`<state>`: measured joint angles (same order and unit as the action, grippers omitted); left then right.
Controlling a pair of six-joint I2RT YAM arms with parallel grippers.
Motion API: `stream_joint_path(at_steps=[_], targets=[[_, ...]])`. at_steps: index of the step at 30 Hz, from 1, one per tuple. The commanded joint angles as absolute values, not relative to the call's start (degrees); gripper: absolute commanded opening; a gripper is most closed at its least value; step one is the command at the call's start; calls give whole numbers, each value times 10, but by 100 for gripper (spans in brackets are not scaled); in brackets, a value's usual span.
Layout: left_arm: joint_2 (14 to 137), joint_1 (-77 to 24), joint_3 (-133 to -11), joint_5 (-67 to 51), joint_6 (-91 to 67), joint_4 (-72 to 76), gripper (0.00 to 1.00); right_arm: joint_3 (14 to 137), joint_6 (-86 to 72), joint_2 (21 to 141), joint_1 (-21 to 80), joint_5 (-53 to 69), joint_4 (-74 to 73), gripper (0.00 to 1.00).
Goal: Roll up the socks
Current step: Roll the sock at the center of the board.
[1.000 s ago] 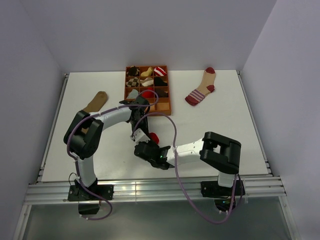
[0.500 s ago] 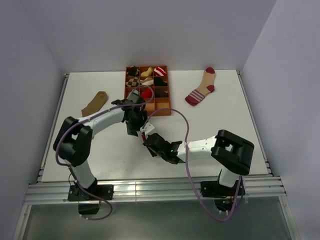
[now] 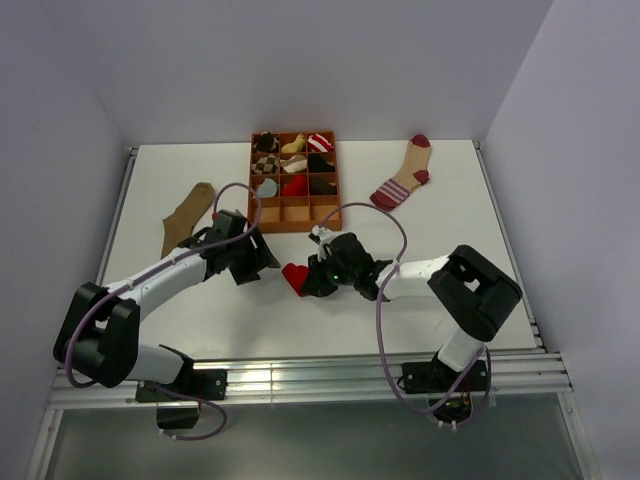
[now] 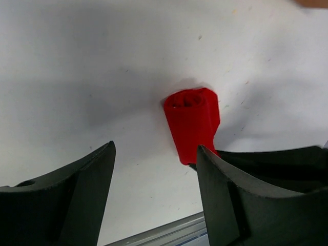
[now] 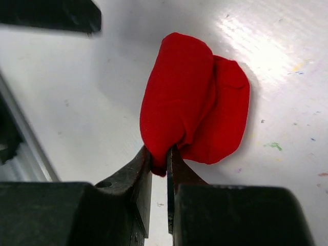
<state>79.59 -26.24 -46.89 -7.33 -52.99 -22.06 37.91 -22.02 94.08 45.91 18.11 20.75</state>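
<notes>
My right hand (image 5: 159,156) pinches one fold of the red sock (image 5: 192,97), likely soft and springy; left hand (image 4: 155,154) gapes empty; better to grip across the roll

The left arm (image 3: 152,284) and right arm (image 3: 415,275) have white links, black joints (mauve cable (image 3: 379,320) on each).

Red rolled fabric sock (image 3: 294,276): hemmed in by the left gripper (image 3: 266,262), jaws apart, just beside at 9 o'clock, and by the right gripper (image 5: 160,156) pinching it from 3 o'clock. Orange plastic compartment tray (image 3: 297,228) blocks 12 o'clock. Bare white table (image 3: 460,230) gives passage at 6 o'clock.
</notes>
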Motion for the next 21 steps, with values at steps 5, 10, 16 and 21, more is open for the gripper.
stream_joint_path(at_steps=[5, 10, 16, 21], targets=[[769, -268, -375, -141, -587, -32, 70, 366, -277, 1007, 412, 370, 283, 0], [801, -270, -355, -155, -608, 14, 69, 368, -286, 1029, 405, 377, 295, 1], [849, -274, -361, -153, -610, 17, 61, 367, -301, 1047, 397, 379, 308, 2], [886, -275, -379, -138, -591, -40, 51, 374, -287, 1030, 396, 355, 273, 5]])
